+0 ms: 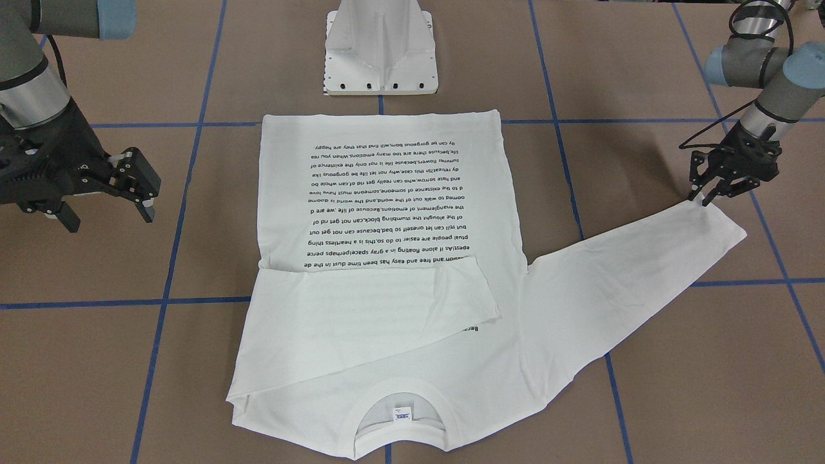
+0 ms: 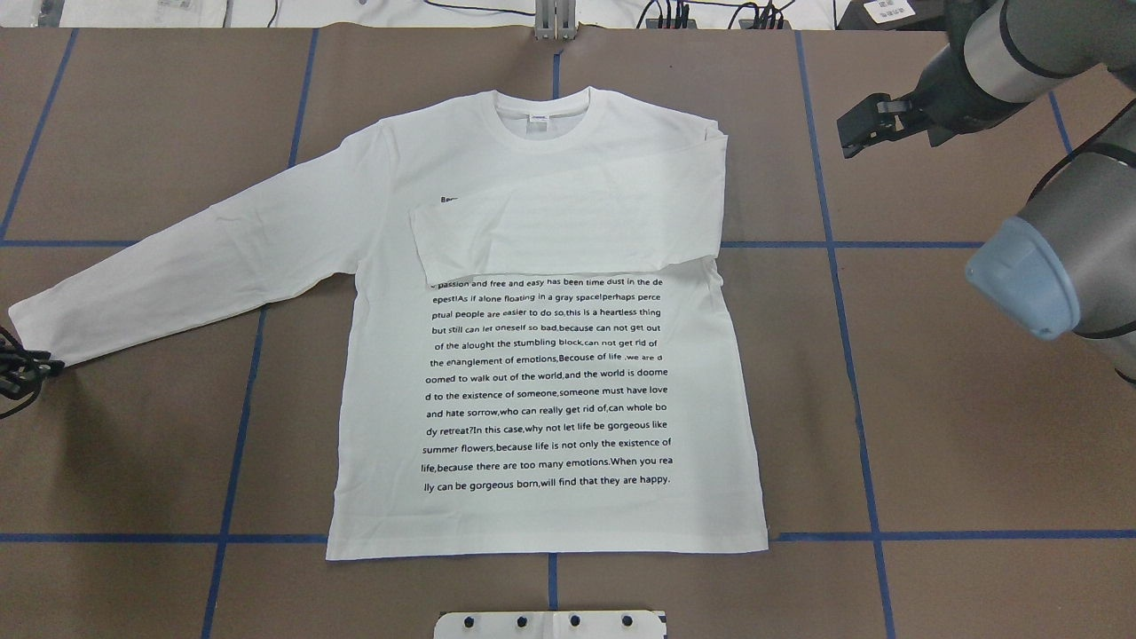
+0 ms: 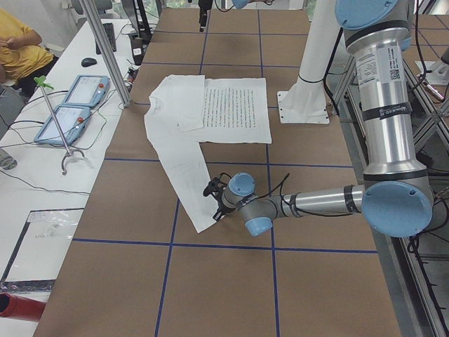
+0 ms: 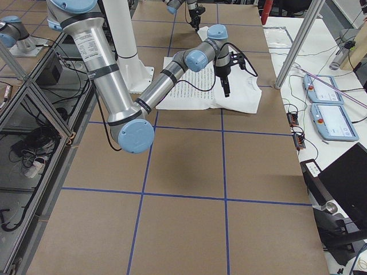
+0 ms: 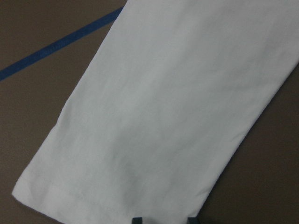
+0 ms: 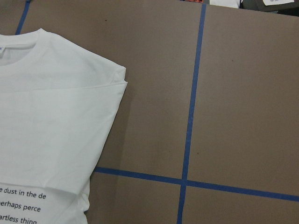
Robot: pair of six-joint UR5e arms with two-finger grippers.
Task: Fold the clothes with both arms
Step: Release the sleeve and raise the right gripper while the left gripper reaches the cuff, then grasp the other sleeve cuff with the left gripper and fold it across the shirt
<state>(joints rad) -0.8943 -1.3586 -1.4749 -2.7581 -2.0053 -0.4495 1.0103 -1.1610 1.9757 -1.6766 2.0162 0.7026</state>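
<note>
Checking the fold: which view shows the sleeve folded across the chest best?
Overhead exterior: the folded sleeve lies whole, unobstructed, across the shirt, covering the top of the text. Front-facing shows it too, inverted; side views show it small; right wrist catches only its shoulder fold.

Table [image 2: 976,399]: brown top, blue tape grid [image 2: 834,244]. White stand [image 1: 380,48] at table's robot-side edge, centre. White bench [image 3: 42,182] along table's opposite side, holding two blue pendants [image 3: 85,89]; aluminium post [image 3: 106,53] between bench and table. Person in yellow [image 3: 19,49] past bench. Lighting even.
</note>
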